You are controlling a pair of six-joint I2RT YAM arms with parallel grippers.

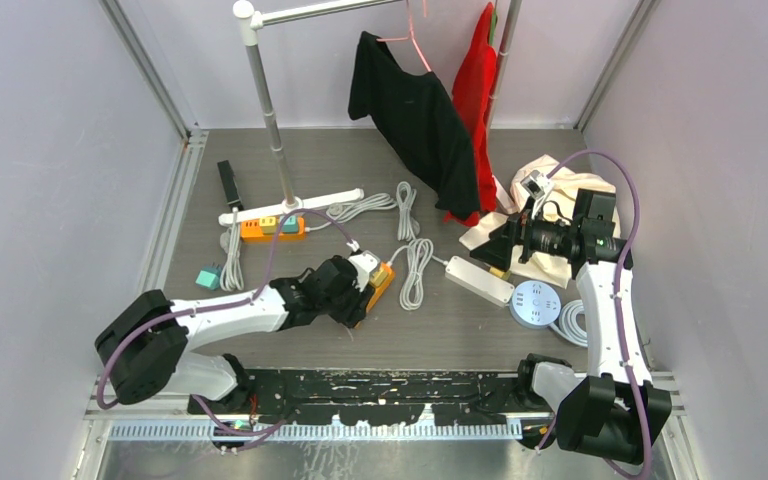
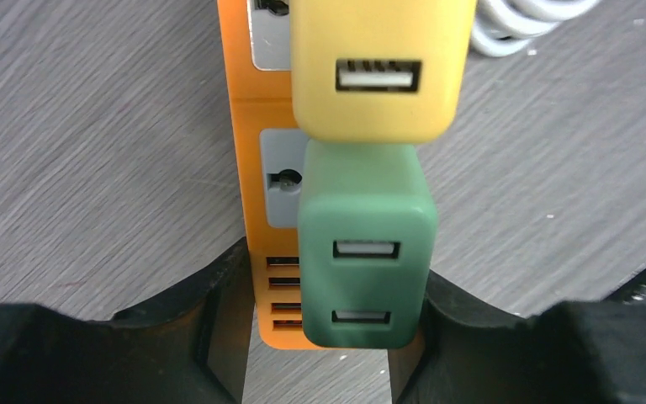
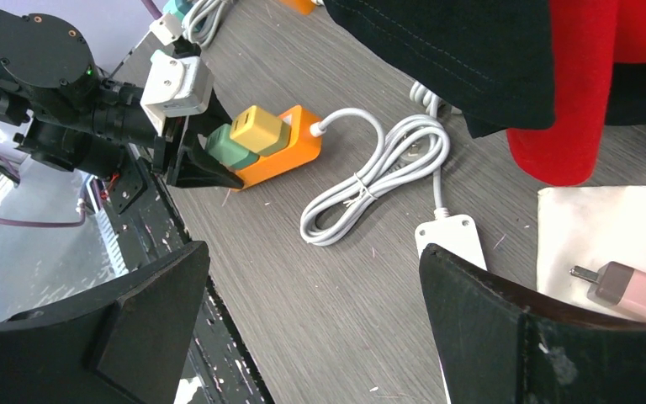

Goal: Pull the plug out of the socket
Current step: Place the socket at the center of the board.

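Observation:
An orange power strip lies on the grey table with a yellow plug and a green plug seated in it. My left gripper is closed around the strip's near end. Its left finger presses the strip's edge and its right finger sits against the green plug's side. The right wrist view shows the strip, the green plug, the yellow plug and the left gripper at that end. In the top view the left gripper covers part of the strip. My right gripper is open, empty and apart from it.
A coiled white cable and a white power strip lie between the arms. A round white hub, a white cloth, a second orange strip, a teal plug and a rack with black and red garments stand around.

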